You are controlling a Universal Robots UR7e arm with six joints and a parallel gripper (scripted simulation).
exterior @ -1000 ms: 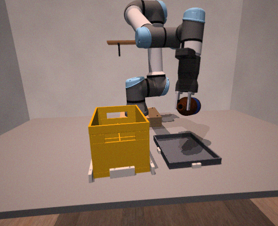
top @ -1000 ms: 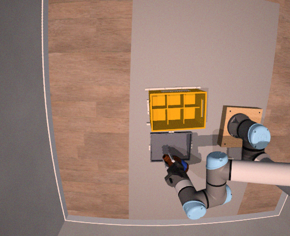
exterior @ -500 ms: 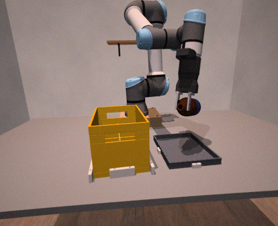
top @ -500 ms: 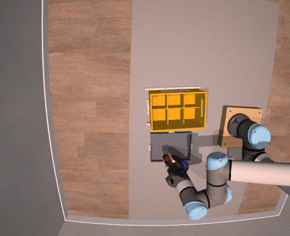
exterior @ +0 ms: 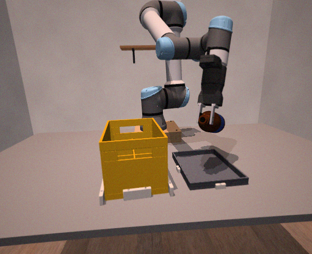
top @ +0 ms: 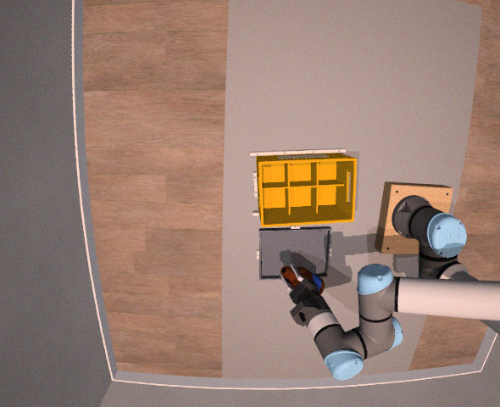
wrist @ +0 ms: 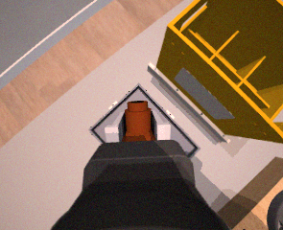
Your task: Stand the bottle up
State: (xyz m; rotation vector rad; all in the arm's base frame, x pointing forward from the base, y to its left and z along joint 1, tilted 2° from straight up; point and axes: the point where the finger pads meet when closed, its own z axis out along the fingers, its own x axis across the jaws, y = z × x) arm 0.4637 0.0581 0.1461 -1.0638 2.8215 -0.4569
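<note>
My gripper [exterior: 206, 115] is shut on a brown bottle [exterior: 213, 123] with a blue label band. It holds the bottle lying sideways, well above the dark grey tray [exterior: 208, 168]. In the overhead view the bottle [top: 302, 275] hangs over the tray's [top: 294, 251] near edge, beside the gripper [top: 295, 280]. In the wrist view the bottle's neck [wrist: 138, 119] sticks out between the two white fingertips, with the tray [wrist: 143, 122] far below. The tray holds nothing; only the bottle's shadow falls on it.
A yellow crate [exterior: 134, 157] [top: 305, 188] with six compartments stands right next to the tray, against white stop blocks. The arm's wooden base block [top: 412, 216] is to the right of the tray.
</note>
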